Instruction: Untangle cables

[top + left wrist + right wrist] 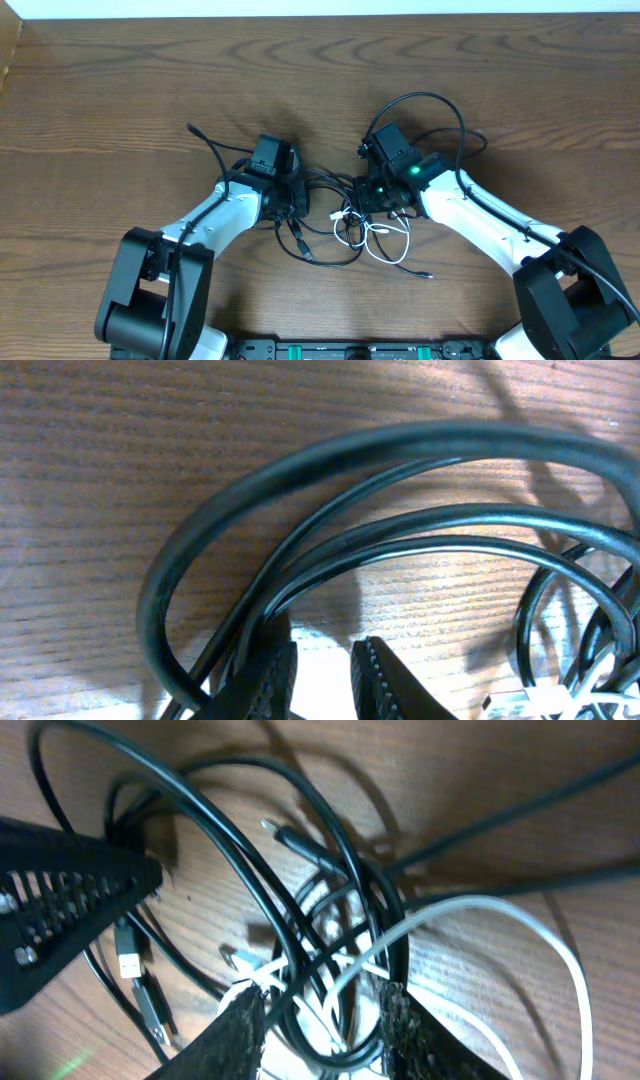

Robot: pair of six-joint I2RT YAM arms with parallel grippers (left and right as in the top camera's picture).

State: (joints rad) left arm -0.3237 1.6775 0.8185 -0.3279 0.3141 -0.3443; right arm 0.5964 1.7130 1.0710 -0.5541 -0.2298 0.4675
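Left claw (325,680): slightly parted, bare table (120,450) between tips, set against black cables (450,515), probably pinning them | Right claw (322,1030): parted, straddling crossed white cable (500,902) and black loops, probably singling out a strand | Tangle: mid-table, between both arms
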